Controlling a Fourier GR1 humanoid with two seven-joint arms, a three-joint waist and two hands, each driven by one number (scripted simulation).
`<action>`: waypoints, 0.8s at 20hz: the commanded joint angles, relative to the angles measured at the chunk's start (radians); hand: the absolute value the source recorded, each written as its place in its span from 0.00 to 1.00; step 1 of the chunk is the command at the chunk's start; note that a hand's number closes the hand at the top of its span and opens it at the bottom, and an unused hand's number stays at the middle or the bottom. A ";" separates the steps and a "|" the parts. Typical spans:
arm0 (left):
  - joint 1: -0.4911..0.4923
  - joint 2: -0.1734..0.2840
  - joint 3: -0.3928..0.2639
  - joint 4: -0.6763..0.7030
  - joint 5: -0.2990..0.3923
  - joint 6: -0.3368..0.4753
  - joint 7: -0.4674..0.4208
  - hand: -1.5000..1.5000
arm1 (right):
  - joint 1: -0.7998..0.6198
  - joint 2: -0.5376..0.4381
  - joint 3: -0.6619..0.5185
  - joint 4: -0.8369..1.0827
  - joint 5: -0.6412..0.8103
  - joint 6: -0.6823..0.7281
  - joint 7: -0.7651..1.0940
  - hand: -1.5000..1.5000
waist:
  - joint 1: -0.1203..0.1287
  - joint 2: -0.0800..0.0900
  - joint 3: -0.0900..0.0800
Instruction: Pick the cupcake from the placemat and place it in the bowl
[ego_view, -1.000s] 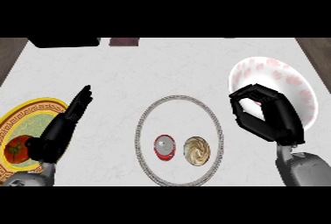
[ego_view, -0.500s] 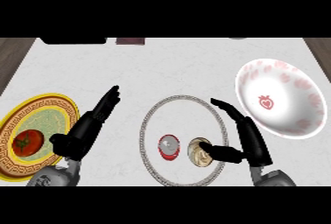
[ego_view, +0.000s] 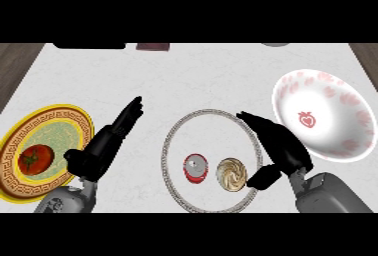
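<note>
A round placemat (ego_view: 177, 137) with a grey patterned rim lies at the counter's centre. On it sits the cupcake (ego_view: 232, 173), beige with a swirled top, and just left of it a small red round thing (ego_view: 196, 168) with a grey top. My right hand (ego_view: 283, 148) is open just right of the cupcake, fingers straight and pointing up-left over the mat's right rim, thumb at the cupcake's right side. The white bowl (ego_view: 328, 90) with pink marks and a strawberry in its middle stands to the right. My left hand (ego_view: 105, 144) rests open left of the mat.
A yellow patterned plate (ego_view: 72, 120) with a tomato (ego_view: 35, 157) on it lies at the far left, partly under my left forearm. Dark objects (ego_view: 151, 46) sit along the counter's far edge.
My right hand came down from in front of the bowl to the placemat and opened beside the cupcake. My left hand shifted right, off the plate.
</note>
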 joint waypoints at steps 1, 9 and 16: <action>-0.012 -0.019 -0.003 0.029 -0.004 -0.003 -0.015 0.50 | -0.079 0.012 0.063 -0.025 -0.078 0.263 0.235 0.00 | -0.002 0.003 0.000; -0.029 -0.037 0.006 0.036 -0.017 -0.001 0.005 0.50 | -0.228 0.190 0.026 -0.042 -0.328 0.484 0.680 0.00 | -0.009 0.004 0.004; 0.016 -0.030 0.019 0.002 -0.019 -0.018 0.012 0.50 | -0.222 0.194 0.069 -0.073 -0.341 0.460 0.766 0.00 | -0.013 0.001 0.005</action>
